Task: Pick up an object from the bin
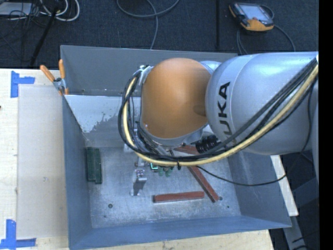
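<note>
Just right of the gripper point(138, 183), and slightly nearer the bin's front wall, a flat red-brown stick point(178, 196) lies lengthwise on the floor. It is apart from the gripper's tip and not under it. A second red-brown stick point(204, 184) slants down from beneath the arm, its lower end close to the first stick's right end. The gripper hangs low over bare grey floor near the middle of the bin point(156, 223); whether it is spread or closed cannot be told. A dark green block point(93, 165) lies well apart to its left. The orange cover point(171, 98) and looping cables point(125, 124) mask the wrist above.
</note>
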Tool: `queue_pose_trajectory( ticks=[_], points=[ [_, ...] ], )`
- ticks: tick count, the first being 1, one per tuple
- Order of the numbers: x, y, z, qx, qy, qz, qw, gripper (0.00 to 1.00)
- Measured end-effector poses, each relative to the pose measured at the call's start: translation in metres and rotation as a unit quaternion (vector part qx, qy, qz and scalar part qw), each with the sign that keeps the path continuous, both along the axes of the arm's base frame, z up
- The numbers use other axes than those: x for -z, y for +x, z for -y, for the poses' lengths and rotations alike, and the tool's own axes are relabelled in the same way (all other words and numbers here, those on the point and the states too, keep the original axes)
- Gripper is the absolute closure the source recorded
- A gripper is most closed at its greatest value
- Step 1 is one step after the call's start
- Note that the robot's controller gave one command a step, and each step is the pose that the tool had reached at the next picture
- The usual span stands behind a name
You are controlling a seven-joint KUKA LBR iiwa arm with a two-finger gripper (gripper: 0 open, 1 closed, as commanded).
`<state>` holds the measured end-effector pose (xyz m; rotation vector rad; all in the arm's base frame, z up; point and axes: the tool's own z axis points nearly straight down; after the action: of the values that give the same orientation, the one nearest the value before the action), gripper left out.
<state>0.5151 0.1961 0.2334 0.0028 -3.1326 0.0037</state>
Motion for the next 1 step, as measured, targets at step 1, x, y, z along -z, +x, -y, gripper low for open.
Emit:
queue_pose_trajectory(
  ticks=[1],
  points=[
    [-0.004, 0.0017, 0.0005, 0.001, 0.001, 0.0039, 1.0, 0.0]
  ],
)
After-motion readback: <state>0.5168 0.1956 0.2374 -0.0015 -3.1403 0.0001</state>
